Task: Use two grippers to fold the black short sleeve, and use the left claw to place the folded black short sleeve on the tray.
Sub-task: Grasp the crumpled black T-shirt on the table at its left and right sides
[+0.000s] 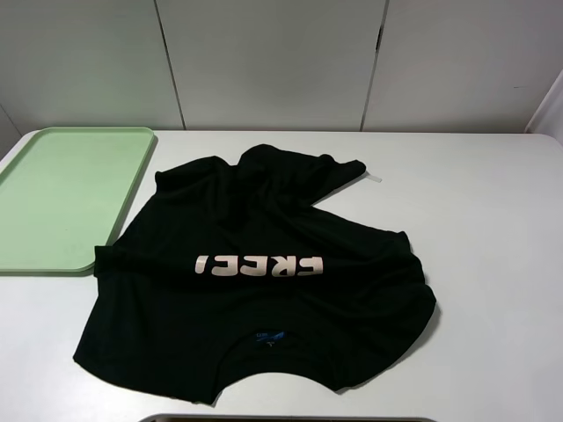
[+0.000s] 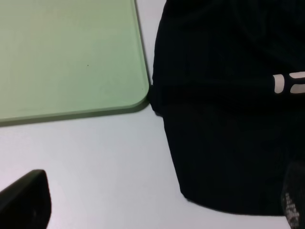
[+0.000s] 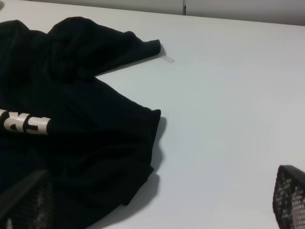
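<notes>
The black short sleeve (image 1: 264, 272) lies loosely spread and wrinkled across the middle of the white table, its white letters (image 1: 259, 264) upside down and its blue neck label (image 1: 269, 338) toward the front edge. To its left lies the pale green tray (image 1: 62, 198), bare, its near corner touching the shirt's left sleeve (image 2: 157, 102). Neither arm shows in the high view. My left gripper (image 2: 158, 202) hangs open above the table beside the shirt's left edge (image 2: 224, 119). Over the shirt's right side (image 3: 81, 124), my right gripper (image 3: 157, 200) also stands open. Neither holds anything.
A small white tag (image 1: 374, 178) sticks out from the shirt's far right tip. White wall panels (image 1: 273, 61) close off the table's far edge. Bare white tabletop (image 1: 493, 229) extends right of the shirt. A grey edge (image 1: 281, 419) shows at the very front.
</notes>
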Available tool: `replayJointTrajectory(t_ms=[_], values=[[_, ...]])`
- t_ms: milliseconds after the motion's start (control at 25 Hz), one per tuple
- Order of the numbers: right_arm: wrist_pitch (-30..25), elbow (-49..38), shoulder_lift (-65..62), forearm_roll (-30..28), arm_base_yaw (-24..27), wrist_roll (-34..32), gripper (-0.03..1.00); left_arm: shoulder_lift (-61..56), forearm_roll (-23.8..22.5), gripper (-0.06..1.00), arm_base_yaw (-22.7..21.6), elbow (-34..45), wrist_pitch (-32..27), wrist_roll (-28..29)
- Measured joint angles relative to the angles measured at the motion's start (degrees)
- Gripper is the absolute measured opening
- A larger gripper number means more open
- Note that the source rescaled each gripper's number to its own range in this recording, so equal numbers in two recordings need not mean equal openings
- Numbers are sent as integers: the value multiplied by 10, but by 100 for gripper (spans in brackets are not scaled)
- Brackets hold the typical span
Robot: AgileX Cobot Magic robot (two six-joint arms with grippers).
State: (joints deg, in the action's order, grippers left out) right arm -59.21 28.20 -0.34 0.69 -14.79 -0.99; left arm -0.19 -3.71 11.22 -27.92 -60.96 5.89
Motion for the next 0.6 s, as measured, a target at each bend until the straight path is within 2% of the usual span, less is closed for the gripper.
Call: replayJointTrajectory(t_ms=[320, 600], values=[[0, 0, 11, -7, 0, 16, 100, 0, 0, 96, 0, 0, 1, -47], [0, 54, 192, -15, 0, 116, 100, 101, -5, 96, 33, -24, 5, -94]])
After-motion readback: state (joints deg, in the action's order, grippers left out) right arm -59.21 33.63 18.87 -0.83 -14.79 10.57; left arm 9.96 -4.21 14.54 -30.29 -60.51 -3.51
